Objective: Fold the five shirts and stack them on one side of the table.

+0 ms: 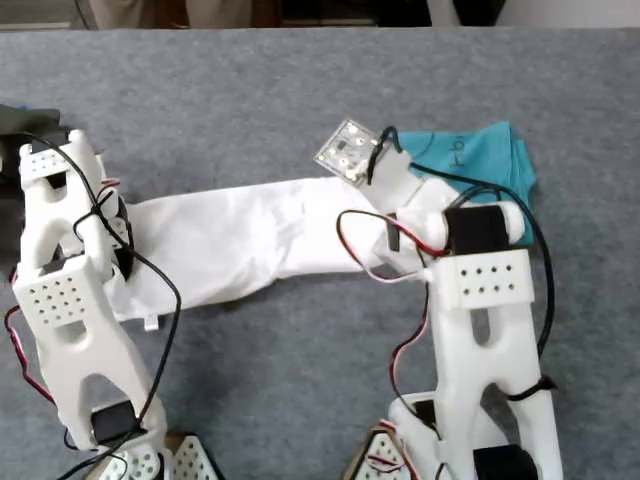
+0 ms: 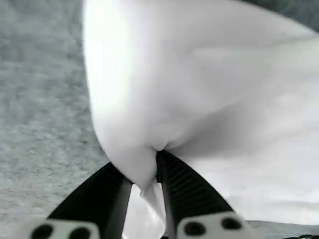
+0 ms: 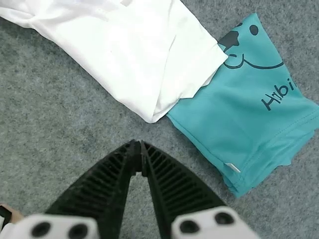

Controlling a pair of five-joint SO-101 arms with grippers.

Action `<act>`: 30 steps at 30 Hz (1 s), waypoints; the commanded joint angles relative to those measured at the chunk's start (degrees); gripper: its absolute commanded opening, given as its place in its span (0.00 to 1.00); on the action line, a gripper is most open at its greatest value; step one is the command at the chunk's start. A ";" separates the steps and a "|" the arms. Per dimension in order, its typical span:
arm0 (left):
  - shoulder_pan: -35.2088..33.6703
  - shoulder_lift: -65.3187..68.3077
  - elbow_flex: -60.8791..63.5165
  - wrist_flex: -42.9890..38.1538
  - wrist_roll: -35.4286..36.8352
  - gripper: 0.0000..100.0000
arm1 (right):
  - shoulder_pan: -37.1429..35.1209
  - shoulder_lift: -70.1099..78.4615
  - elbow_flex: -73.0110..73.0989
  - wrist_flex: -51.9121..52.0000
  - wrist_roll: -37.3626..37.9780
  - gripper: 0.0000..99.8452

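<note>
White shirt (image 1: 240,245) lies across the mid-tabletop (image 1: 300,400), its right end overlapping the folded teal shirt (image 1: 480,160) at far right. Left gripper (image 2: 152,172) pinches the left edge, presumably to fold. Right gripper (image 3: 138,147) is closed and empty, poised beside the overlap.

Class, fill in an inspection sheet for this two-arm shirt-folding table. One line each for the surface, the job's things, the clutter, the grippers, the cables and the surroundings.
Surface: grey felt-like table cover, no stains seen.
Job's things: white shirt stretched out between the arms, one end overlapping the folded teal shirt on the right side.
Clutter: a dark thing at the left edge, cut off, cannot tell what.
Grippers: left gripper has its fingers shut on a fold of the white shirt; right gripper is shut on nothing, over bare cover beside the white shirt's end.
Cables: red, black and white cables loop off both arms, one loop over the white shirt.
Surroundings: dim shapes beyond the far edge, not identifiable.
</note>
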 commanded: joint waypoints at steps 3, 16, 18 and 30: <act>-6.07 -0.13 -8.44 0.53 5.63 0.02 | 0.92 -1.80 -2.24 -0.79 0.18 0.00; -12.84 -13.93 -11.52 0.70 8.26 0.02 | 2.86 -1.45 2.68 -10.73 -2.81 0.00; -9.93 -18.59 -7.65 0.70 8.44 0.02 | 4.62 -1.45 3.65 -12.92 -4.48 0.00; 22.33 -37.76 5.98 0.35 20.66 0.02 | 15.08 -1.71 7.78 -20.04 -5.01 0.00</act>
